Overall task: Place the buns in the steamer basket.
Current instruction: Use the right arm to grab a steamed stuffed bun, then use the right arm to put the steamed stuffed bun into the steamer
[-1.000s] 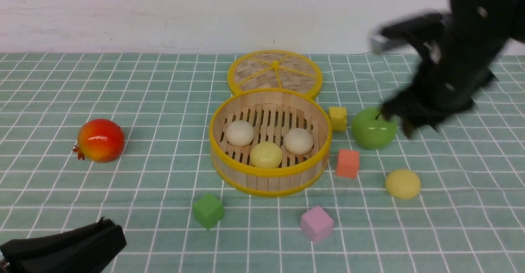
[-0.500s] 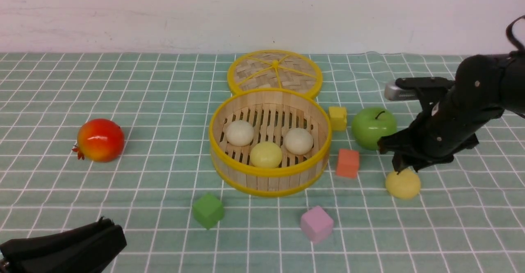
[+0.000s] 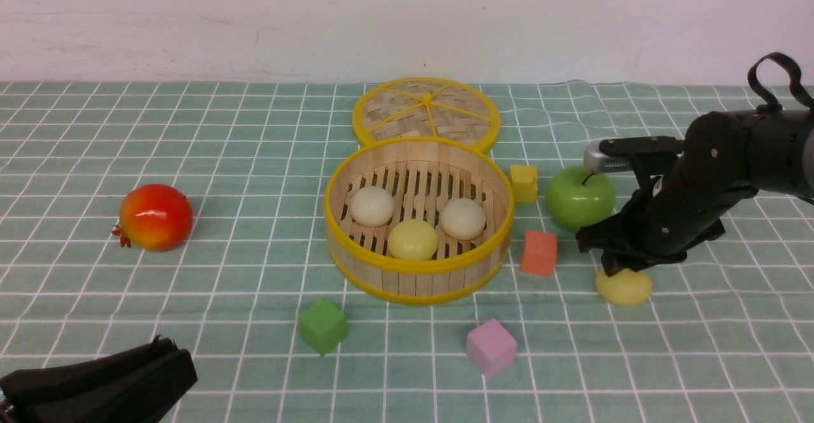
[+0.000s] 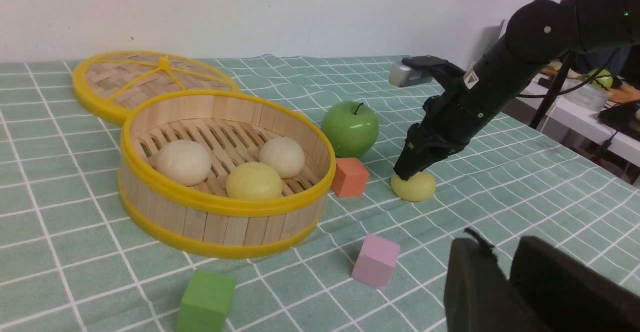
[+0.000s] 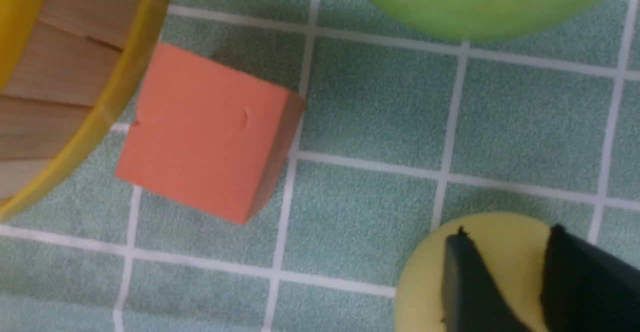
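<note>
The steamer basket (image 3: 416,269) stands mid-table and holds three buns: two off-white ones (image 3: 372,206) (image 3: 462,218) and a pale yellow one (image 3: 413,239). Another pale yellow bun (image 3: 626,289) (image 5: 420,282) lies on the cloth to the basket's right. My right gripper (image 3: 620,267) (image 5: 505,232) has come down onto this bun. Its two fingers press into the bun's top and pinch it, and the bun still rests on the cloth. My left gripper (image 3: 168,350) (image 4: 500,242) hovers high above the table at the near left, its fingers nearly together with nothing between them.
The woven lid (image 3: 426,108) lies flat behind the basket. A green apple (image 3: 575,200) and an orange cube (image 3: 539,252) sit close to my right gripper. Also on the cloth are a yellow cube (image 3: 523,182), green cube (image 3: 323,325), pink cube (image 3: 490,346) and a pomegranate (image 3: 156,216).
My right arm swung down from above the apple onto the yellow bun on the cloth, and its fingers closed in on it. The left arm has stayed put.
</note>
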Robot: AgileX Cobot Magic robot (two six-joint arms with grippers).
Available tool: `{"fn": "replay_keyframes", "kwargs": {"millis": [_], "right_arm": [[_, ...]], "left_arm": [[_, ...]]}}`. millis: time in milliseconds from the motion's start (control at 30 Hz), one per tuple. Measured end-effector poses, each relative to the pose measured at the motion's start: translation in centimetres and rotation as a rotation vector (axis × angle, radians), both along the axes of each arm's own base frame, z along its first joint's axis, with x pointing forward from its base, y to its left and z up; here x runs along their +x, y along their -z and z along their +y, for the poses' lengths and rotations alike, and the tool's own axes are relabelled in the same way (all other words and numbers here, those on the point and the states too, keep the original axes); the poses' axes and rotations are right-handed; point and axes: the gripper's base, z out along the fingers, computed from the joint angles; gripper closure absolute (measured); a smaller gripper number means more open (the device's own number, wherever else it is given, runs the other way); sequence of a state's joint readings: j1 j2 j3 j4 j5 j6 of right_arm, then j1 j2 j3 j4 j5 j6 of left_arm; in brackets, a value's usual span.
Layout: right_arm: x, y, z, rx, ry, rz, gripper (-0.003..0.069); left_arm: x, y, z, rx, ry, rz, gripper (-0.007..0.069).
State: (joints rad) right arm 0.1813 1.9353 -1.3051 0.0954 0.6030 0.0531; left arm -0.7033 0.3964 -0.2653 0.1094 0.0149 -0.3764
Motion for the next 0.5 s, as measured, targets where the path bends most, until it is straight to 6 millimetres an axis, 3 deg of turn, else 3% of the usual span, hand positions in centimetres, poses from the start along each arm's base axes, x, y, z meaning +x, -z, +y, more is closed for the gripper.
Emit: {"fn": "replay_keyframes", "kwargs": {"millis": [200, 367, 500], "right_arm": [[-0.7, -1.9, -0.1, -0.012, -0.026, -0.009, 0.0647], [-1.9, -5.5, 0.0, 0.001, -0.045, -0.081, 0.0659], [-2.7, -10.5, 3.0, 0.047, -0.147, -0.237, 0.0659]], "left_arm": [[0.0, 0.0, 0.0, 0.0, 0.0, 0.0, 0.0513], [0.0, 0.0, 0.0, 0.0, 0.0, 0.0, 0.0512], [0.0, 0.0, 0.0, 0.0, 0.0, 0.0, 0.0512]]}}
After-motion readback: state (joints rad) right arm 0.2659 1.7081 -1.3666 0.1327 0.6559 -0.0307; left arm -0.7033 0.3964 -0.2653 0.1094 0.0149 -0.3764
